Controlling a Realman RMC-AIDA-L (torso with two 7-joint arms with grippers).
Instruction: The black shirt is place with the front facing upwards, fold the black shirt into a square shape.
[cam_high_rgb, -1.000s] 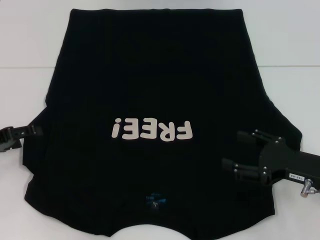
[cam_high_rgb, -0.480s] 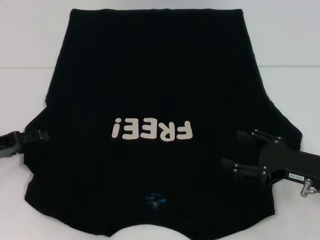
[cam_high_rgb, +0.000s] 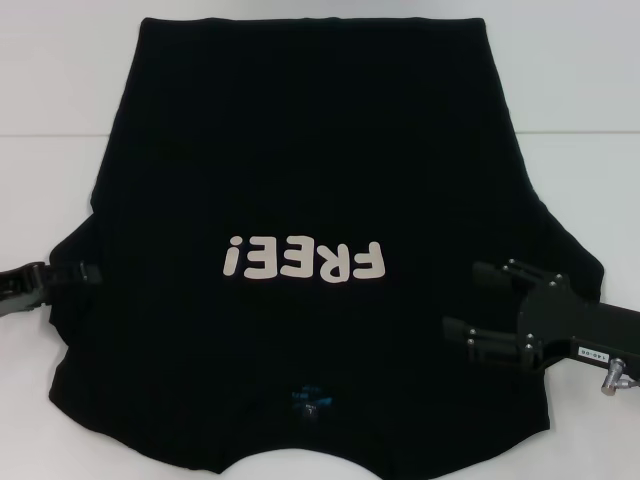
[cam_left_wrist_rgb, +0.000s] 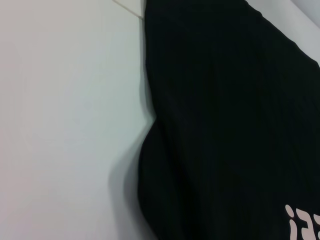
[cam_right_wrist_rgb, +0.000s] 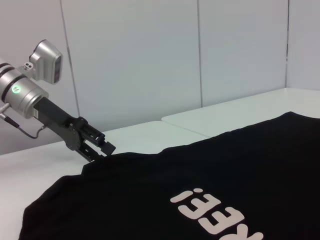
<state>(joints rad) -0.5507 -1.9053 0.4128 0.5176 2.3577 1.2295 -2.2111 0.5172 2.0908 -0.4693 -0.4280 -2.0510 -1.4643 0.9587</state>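
The black shirt (cam_high_rgb: 300, 150) lies flat and front up on the white table, its white "FREE!" lettering (cam_high_rgb: 305, 260) facing me and the blue neck label (cam_high_rgb: 308, 398) near the front edge. My left gripper (cam_high_rgb: 90, 274) is low at the shirt's left sleeve edge, open, with its tips just over the cloth; it also shows in the right wrist view (cam_right_wrist_rgb: 107, 149). My right gripper (cam_high_rgb: 465, 298) is open and empty above the right sleeve area. The left wrist view shows the shirt's side edge (cam_left_wrist_rgb: 225, 125) on the table.
The white table (cam_high_rgb: 60, 120) has a seam line running across it behind the shirt's middle. Bare table shows on both sides of the shirt. A white panelled wall (cam_right_wrist_rgb: 150, 60) stands behind the table.
My left gripper has slid to the right along the table, from over the sleeve's edge to a little further over the sleeve. The right gripper and the shirt have not moved.
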